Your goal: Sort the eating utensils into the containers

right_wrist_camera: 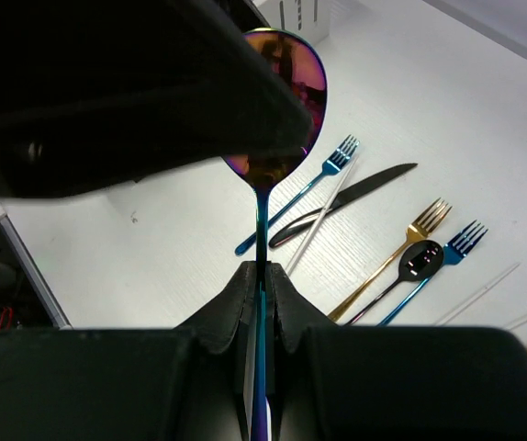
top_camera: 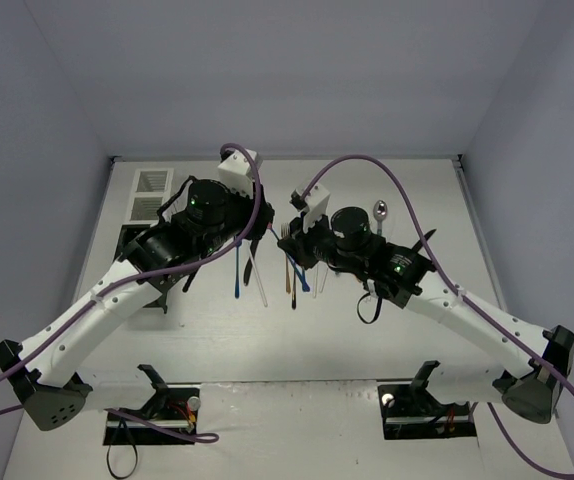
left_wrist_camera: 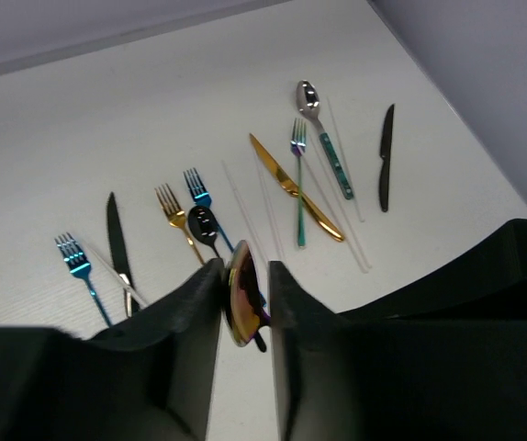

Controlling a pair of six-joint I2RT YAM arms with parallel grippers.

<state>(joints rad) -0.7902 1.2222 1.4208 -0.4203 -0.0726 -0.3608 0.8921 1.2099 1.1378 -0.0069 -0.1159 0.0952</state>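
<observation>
Passage above the rainbow spoon [right_wrist_camera: 282, 101] is blocked: its handle is gripped by the right pincer [right_wrist_camera: 262, 276], and its bowl is closely flanked by the left pincer [left_wrist_camera: 243, 271]. Below the spoon, the counter [left_wrist_camera: 153, 101] is crowded with a blue fork [left_wrist_camera: 78, 262], black knife [left_wrist_camera: 115, 234], gold fork [left_wrist_camera: 176, 219] and chopsticks [left_wrist_camera: 243, 207], with only narrow gaps between them. Bare counter is left farther beyond the spoon.

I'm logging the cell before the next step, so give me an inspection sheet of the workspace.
Surface: white table.
Job's things: rainbow spoon held off the table; blue fork, gold knife, black knife and more cutlery lying loose; white caddies far left.
Clutter: nothing seen.
Hands: right hand shut on the spoon's handle; left hand straddles its bowl, contact unclear.
Cables: purple cables loop above the table.
Surroundings: grey walls.
</observation>
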